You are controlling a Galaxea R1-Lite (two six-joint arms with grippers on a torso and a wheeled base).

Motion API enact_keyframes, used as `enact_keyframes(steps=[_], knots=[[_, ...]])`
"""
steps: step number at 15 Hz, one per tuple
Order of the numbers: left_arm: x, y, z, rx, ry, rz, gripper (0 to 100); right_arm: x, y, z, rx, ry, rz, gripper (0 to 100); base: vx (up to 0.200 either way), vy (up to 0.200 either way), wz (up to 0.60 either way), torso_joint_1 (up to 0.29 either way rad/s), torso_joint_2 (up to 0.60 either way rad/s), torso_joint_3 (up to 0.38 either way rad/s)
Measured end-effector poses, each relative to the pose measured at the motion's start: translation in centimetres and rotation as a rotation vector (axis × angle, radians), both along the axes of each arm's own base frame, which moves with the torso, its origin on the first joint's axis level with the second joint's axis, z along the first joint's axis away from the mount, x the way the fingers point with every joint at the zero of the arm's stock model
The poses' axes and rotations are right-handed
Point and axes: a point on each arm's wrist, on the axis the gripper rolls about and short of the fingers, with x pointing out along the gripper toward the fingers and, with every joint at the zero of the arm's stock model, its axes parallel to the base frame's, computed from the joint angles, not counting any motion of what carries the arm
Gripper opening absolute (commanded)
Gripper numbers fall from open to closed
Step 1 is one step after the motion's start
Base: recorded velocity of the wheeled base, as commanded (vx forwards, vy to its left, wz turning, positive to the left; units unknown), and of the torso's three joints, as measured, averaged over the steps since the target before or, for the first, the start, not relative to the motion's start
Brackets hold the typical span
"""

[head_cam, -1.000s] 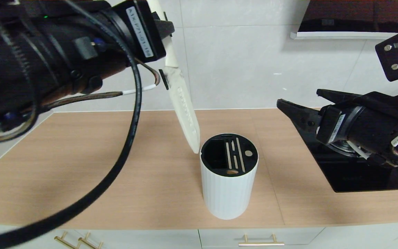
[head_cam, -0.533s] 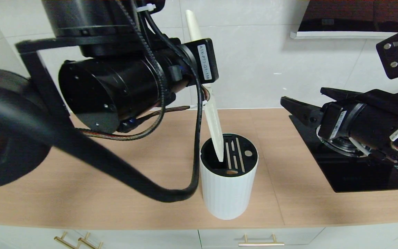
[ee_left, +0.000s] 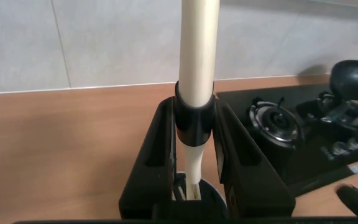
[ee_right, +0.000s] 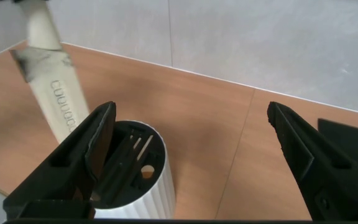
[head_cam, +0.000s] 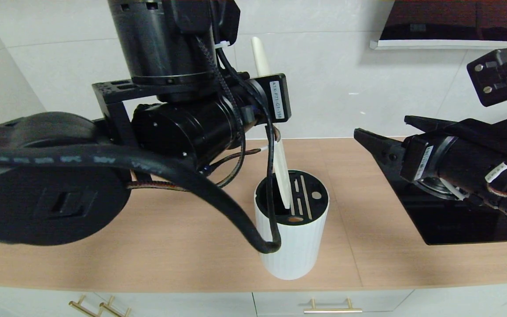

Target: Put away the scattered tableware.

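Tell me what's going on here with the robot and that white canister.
The left gripper is shut on a cream knife, blade down, its tip at the slotted top of the white holder on the wooden counter. The right gripper hangs open to the holder's side, near the stove, holding nothing.

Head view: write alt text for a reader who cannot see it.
The left gripper holds a cream knife upright, blade tip down at the slotted top of a white knife holder on a wooden counter. The right gripper hangs open to the right, above a black cooktop.
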Motion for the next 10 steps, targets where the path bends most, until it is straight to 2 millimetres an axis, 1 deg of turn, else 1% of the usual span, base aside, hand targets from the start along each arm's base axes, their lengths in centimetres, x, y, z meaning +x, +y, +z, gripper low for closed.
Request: enact_keyframes(steps=[3,6,8,10], knots=[[0.6,0.3,-0.3,0.027,0.0,0.019,0,0.2,0.2,-0.3,-0.009,0.009,0.0,100,0.0,0.0,0.0,0.0,0.0,0.0],[1.3,1.1,-0.4,0.05,-0.01,0.049,0,0.4,0.3,-0.5,-0.014,0.015,0.0,100,0.0,0.0,0.0,0.0,0.0,0.0],[1.5,1.1,-0.7,0.052,-0.003,0.052,0,0.4,0.4,-0.6,-0.016,0.017,0.0,100,0.0,0.0,0.0,0.0,0.0,0.0],[1.7,0.8,-1.5,0.066,0.013,0.051,0,0.4,0.4,-0.6,-0.017,0.018,0.001,100,0.0,0.0,0.0,0.0,0.0,0.0]])
